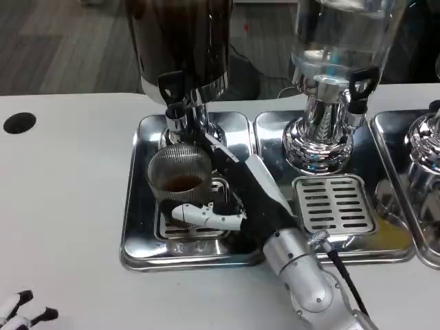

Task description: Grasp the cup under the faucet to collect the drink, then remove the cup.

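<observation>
The cup (180, 173) stands on the grate of the left tray (137, 227), directly under the faucet (177, 118) of the dark dispenser (182, 41); a little brown drink lies in its bottom, so collecting seems under way or barely begun. The right robot hand (216, 203) reaches in from the lower right and wraps the cup's right side and front; white fingers (199, 216) cross the cup's lower wall on the near side, and the hand appears to be holding the cup, though the far fingers are hidden behind it. The left robot hand (20, 311) hovers over the bottom left corner of the desk (62, 206), well apart from the trays; too little of it is in frame to tell whether its fingers are spread or curled.

The cup looks like clear ribbed glass or hard plastic: stiff, probably smooth and somewhat slippery, possibly breakable, and light while nearly empty; it would grow heavier as it fills. A hold around the middle of the wall, below the rim, seems best; it should stay upright and move slowly when withdrawn, clearing the faucet without tipping; a squeeze too loose could let it slide.

Beside it stand a clear dispenser (337, 41) on a second tray (275, 137).
</observation>
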`<control>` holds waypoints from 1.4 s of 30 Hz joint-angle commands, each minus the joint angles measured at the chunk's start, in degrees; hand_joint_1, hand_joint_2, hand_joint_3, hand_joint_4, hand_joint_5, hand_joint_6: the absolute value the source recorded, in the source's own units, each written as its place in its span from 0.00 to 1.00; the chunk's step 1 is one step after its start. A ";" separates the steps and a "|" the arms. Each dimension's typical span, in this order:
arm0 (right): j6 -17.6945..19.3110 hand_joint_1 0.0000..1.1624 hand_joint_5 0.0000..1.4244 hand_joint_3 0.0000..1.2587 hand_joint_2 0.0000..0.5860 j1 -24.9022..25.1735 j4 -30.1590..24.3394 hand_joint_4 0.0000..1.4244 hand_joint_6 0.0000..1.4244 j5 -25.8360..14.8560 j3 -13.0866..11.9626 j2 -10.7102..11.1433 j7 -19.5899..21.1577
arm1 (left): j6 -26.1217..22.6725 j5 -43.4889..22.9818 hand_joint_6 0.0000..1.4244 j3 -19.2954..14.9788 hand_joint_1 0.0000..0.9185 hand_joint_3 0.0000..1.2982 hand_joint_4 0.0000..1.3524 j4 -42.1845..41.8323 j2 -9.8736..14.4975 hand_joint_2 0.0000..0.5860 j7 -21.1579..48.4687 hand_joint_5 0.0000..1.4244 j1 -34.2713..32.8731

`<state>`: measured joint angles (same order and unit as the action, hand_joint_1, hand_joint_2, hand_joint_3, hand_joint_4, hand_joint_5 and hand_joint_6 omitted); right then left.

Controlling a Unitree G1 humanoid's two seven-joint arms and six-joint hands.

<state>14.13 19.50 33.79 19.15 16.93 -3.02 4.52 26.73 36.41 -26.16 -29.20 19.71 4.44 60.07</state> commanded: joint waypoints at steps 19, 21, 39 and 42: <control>2.59 0.60 0.14 0.13 0.12 0.82 2.08 0.12 0.07 -2.07 -0.18 -0.59 -1.12 | -0.15 -0.64 0.32 -0.45 0.00 0.22 0.06 0.22 0.24 0.09 1.28 0.12 0.29; 2.82 0.61 0.14 0.13 0.11 0.85 2.27 0.13 0.07 -2.19 -0.24 -0.77 -0.95 | -0.20 -0.70 0.32 -0.49 0.00 0.22 0.06 0.22 0.26 0.10 1.35 0.12 0.30; 2.98 0.61 0.16 0.17 0.12 0.33 2.27 0.19 0.07 -1.84 -0.62 -1.36 0.48 | -0.66 -1.15 0.32 -1.02 0.00 0.22 0.06 0.52 0.32 0.12 2.15 0.12 0.23; 2.81 0.60 0.16 0.18 0.12 0.19 2.01 0.19 0.07 -1.67 -0.62 -1.26 0.96 | -0.70 -1.14 0.32 -1.08 0.00 0.22 0.06 0.41 0.25 0.12 2.29 0.12 0.30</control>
<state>15.77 19.50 35.86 17.38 16.47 -3.98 4.59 26.52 35.94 -26.64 -29.12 19.71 5.93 60.01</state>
